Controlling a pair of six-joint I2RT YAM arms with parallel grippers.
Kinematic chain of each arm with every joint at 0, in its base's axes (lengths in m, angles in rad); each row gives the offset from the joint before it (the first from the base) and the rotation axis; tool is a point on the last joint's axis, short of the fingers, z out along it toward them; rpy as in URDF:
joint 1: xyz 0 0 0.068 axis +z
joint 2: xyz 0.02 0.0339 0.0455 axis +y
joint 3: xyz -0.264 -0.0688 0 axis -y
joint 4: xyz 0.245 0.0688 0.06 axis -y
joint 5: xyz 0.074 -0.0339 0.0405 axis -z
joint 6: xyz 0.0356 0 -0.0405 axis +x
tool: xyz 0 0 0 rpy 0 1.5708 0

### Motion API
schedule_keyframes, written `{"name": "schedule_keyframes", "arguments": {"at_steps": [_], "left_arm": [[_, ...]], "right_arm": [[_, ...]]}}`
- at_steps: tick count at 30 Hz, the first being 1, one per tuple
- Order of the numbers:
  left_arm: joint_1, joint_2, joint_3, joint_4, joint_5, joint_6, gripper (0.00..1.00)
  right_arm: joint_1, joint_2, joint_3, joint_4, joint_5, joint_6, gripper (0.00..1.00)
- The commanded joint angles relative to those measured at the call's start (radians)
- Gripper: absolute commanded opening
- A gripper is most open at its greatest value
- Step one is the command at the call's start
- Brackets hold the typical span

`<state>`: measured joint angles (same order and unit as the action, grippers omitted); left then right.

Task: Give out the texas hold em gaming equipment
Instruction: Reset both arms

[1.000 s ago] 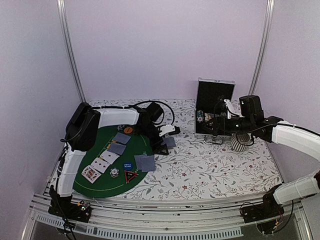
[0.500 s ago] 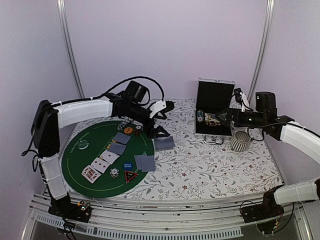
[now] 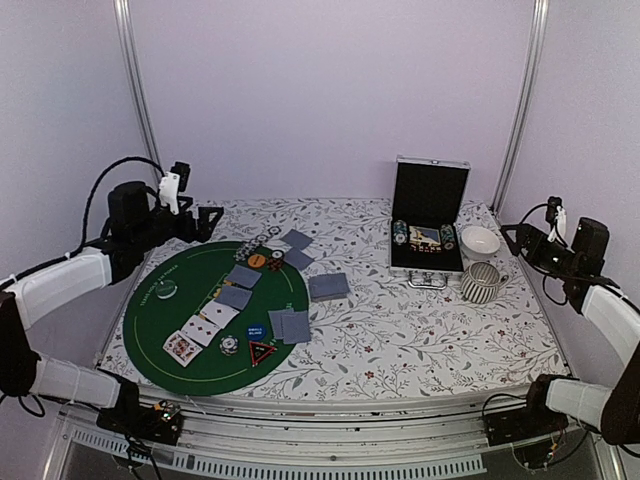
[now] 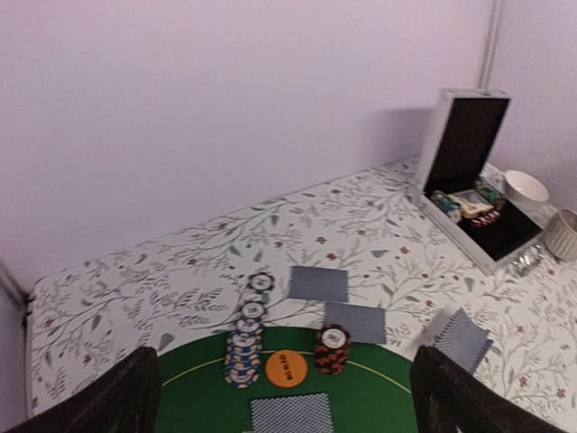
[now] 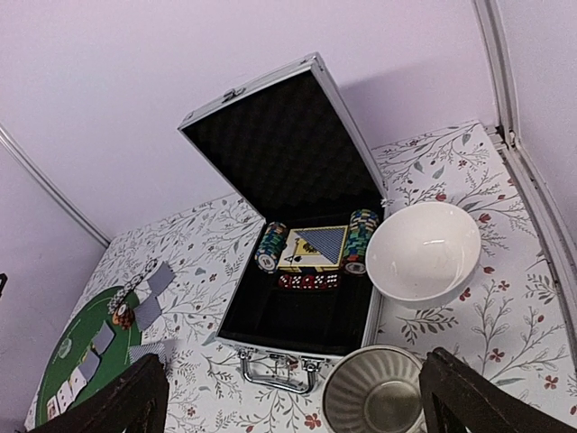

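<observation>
Left claw (image 3: 207, 218) and right claw (image 3: 520, 238) spread wide, empty, raised at 9 and 3 o'clock; playing cards (image 3: 240, 276) and poker chips (image 4: 243, 347) on green mat (image 3: 160, 320), 8 o'clock; for spare deck (image 3: 329, 286), likely best: descend square, pinch long edges.

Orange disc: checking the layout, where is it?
Left wrist view, bottom centre: the orange disc lies at the green mat's edge, between a pale chip stack and a dark chip stack.

Lab test booth — plain walls (image 3: 330, 90), aluminium frame (image 3: 138, 90).
</observation>
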<state>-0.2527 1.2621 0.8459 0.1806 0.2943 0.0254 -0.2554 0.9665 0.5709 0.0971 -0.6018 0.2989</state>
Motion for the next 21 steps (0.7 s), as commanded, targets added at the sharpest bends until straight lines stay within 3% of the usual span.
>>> {"name": "schedule_keyframes", "arguments": {"at_steps": [1, 7, 10, 16, 21], "left_arm": [[0.053, -0.11, -0.175, 0.159, -0.342, -0.1, 0.98], [0.058, -0.253, -0.426, 0.402, -0.663, -0.069, 0.98], [0.058, -0.275, -0.527, 0.523, -0.76, -0.053, 0.98], [0.058, -0.221, -0.682, 0.763, -0.83, 0.012, 0.98], [0.059, -0.054, -0.721, 0.977, -0.821, 0.082, 0.98]], "right_arm": [[-0.053, -0.016, -0.065, 0.151, -0.02, 0.032, 0.99], [-0.058, -0.067, -0.161, 0.266, 0.058, 0.001, 0.99], [-0.058, -0.123, -0.238, 0.342, 0.172, -0.02, 0.99], [-0.058, -0.177, -0.436, 0.613, 0.346, -0.043, 0.99], [-0.058, -0.039, -0.523, 0.888, 0.339, -0.037, 0.99]]}}
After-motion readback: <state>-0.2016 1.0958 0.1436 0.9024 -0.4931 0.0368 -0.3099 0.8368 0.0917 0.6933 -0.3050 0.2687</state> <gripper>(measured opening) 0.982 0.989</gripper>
